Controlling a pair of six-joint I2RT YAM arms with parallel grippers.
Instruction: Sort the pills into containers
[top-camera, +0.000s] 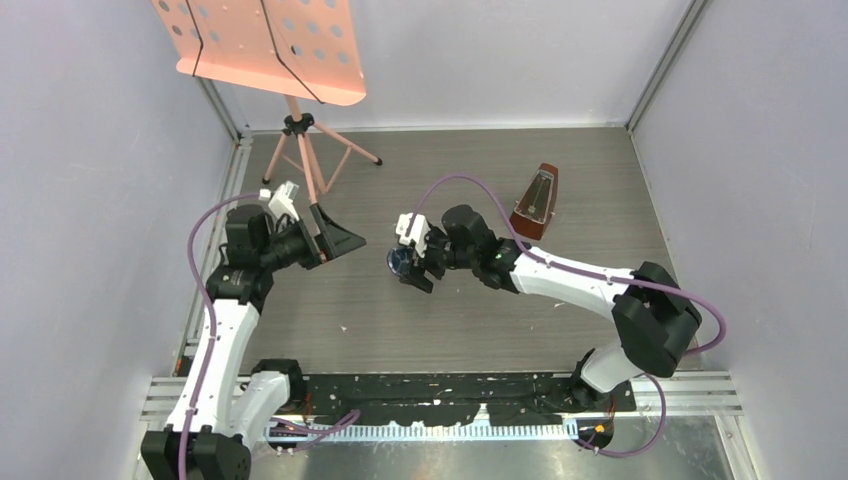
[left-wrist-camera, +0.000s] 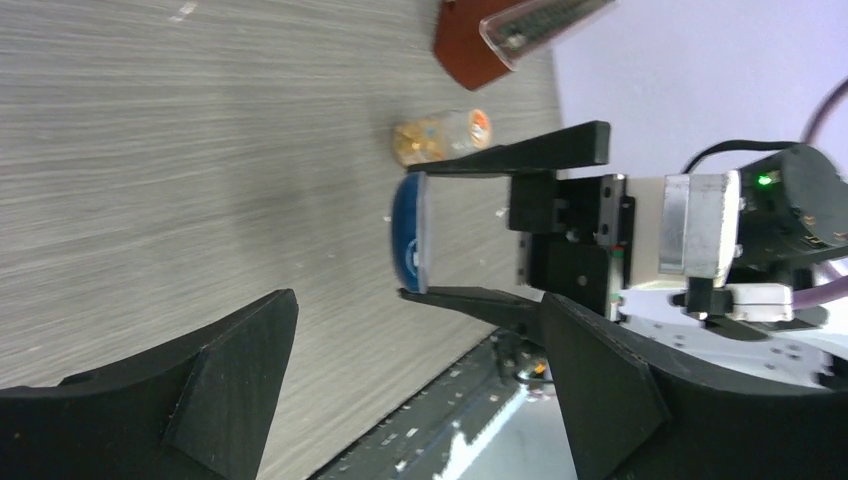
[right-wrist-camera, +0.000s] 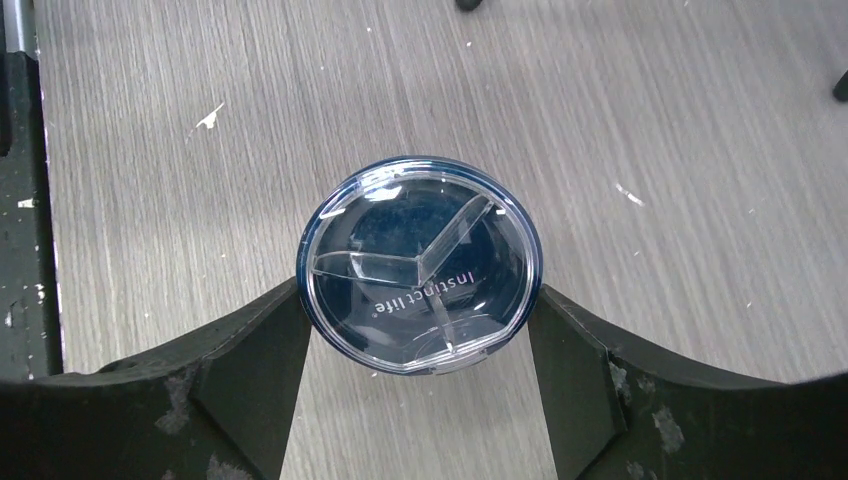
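The round dark-blue dish (right-wrist-camera: 420, 230) has a clear lid with three dividers, and its compartments look empty. My right gripper (right-wrist-camera: 420, 300) is shut on it, one finger against each side of the rim. In the top view the dish (top-camera: 397, 262) sits at the right gripper (top-camera: 410, 268) mid-table. In the left wrist view the dish (left-wrist-camera: 405, 232) shows edge-on between the right fingers (left-wrist-camera: 530, 148). The amber bottle (left-wrist-camera: 440, 137) lies on its side just beyond, with yellowish pills inside. My left gripper (top-camera: 342, 240) is open and empty, facing the dish. No loose pills show.
A brown metronome (top-camera: 536, 200) stands behind the right arm and shows in the left wrist view (left-wrist-camera: 470, 50). A pink music stand (top-camera: 270, 40) with tripod legs (top-camera: 310, 150) stands at the back left. White flecks (right-wrist-camera: 208, 118) lie on the table.
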